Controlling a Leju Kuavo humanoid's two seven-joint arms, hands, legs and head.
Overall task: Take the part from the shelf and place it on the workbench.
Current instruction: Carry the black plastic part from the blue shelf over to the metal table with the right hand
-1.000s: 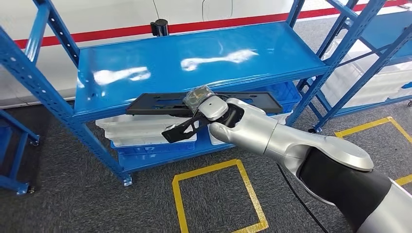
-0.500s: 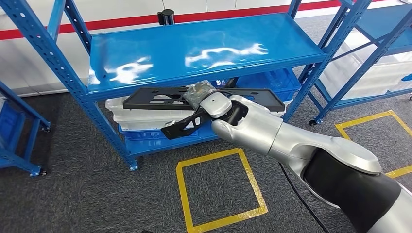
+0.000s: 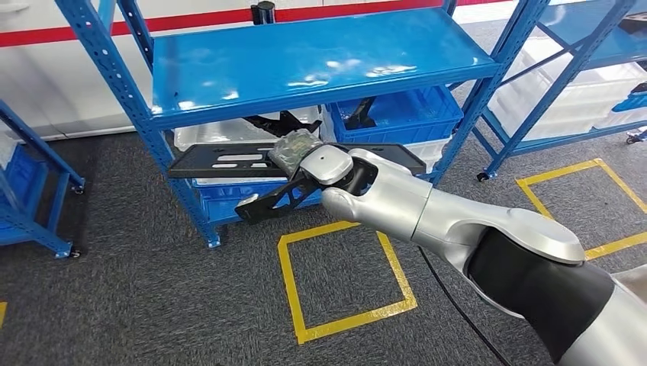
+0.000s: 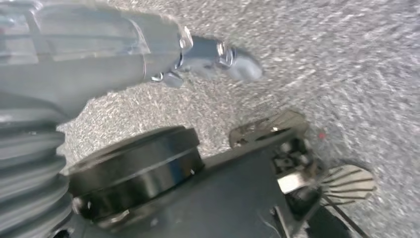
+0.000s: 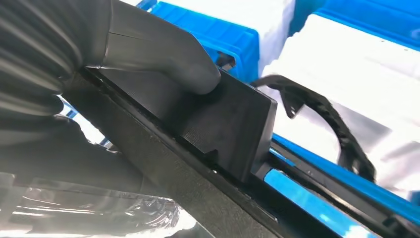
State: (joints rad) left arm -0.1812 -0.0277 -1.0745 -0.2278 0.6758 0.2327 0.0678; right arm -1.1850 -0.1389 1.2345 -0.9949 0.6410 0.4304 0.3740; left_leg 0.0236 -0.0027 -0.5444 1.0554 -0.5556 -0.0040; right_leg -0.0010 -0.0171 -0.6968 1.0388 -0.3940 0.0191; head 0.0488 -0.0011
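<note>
Since the earlier frames the whole scene has slid in the head view, so the camera has moved, and the blue shelf (image 3: pixel 305 65) now sits higher in the picture with more grey carpet below it; the right hand has kept its hold throughout. The right hand (image 3: pixel 336 171) is clamped around the middle of the part (image 3: pixel 221 160), a long flat black plastic panel with cut-outs. The part is held level in the air, in front of the shelf's front edge and below its upper deck, touching nothing but the hand. In the right wrist view the thick grey thumb (image 5: pixel 168 59) presses down on a raised black block of the part (image 5: pixel 223 129). Behind it, blue crates (image 3: pixel 397 114) and white trays (image 3: pixel 206 136) rest on the lower deck. A yellow taped square (image 3: pixel 347 278) marks the carpet below the arm. The left hand (image 4: pixel 74 59) hangs over the carpet, too blurred to tell whether its fingers are apart or together.
</note>
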